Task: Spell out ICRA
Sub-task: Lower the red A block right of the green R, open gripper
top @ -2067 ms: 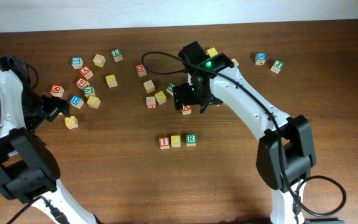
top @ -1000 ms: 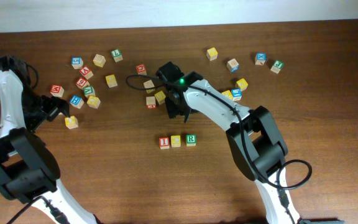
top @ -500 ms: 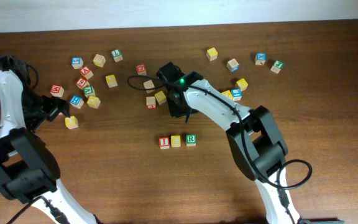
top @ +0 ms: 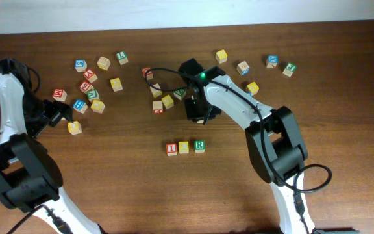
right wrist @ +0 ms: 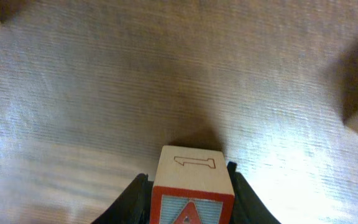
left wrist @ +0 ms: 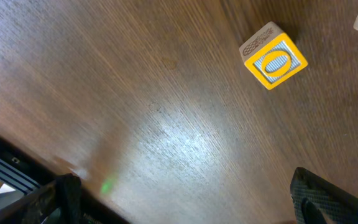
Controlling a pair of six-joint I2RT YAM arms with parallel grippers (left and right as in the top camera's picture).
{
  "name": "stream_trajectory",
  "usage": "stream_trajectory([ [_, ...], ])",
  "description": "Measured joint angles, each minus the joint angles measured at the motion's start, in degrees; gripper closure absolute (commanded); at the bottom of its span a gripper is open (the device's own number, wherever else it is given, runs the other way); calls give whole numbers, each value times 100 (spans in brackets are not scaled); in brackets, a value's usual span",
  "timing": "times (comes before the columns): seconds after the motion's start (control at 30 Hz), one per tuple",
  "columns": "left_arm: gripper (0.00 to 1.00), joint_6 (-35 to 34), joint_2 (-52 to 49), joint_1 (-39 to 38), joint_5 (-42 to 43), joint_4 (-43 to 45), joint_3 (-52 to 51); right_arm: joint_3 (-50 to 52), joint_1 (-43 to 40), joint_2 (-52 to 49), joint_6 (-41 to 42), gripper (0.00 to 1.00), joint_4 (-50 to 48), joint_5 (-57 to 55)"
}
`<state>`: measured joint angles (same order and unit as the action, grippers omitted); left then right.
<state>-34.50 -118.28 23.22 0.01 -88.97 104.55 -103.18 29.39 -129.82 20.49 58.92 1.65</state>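
My right gripper [right wrist: 190, 198] is shut on a wooden block with a red-framed A face [right wrist: 191, 190], held just above the brown table [right wrist: 104, 93]. In the overhead view this gripper [top: 198, 112] hangs above and slightly right of a short row: red I block [top: 171, 149], yellow C block [top: 184, 147], green R block [top: 199, 146]. At the table's left side my left gripper [top: 58, 114] stands open with nothing between its fingers. It shows wide open [left wrist: 185, 214] in the left wrist view, a yellow O block [left wrist: 273, 57] lying ahead of it.
Loose letter blocks lie scattered at the back left [top: 89, 84], in the middle near the right arm [top: 162, 101] and at the back right [top: 273, 62]. The yellow O block [top: 74, 127] sits beside the left gripper. Bare wood lies right of the R block.
The right gripper has closed on the A block and moved right, away from the middle cluster. The left arm has not moved.
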Motion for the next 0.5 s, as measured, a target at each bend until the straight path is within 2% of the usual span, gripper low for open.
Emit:
stream_trajectory([
  [0.27,1,0,0,0,0,2,0,-251,-55,1097,-13,74,2118,20],
  [0.5,1,0,0,0,0,0,0,708,-111,1104,118,74,1670,107],
])
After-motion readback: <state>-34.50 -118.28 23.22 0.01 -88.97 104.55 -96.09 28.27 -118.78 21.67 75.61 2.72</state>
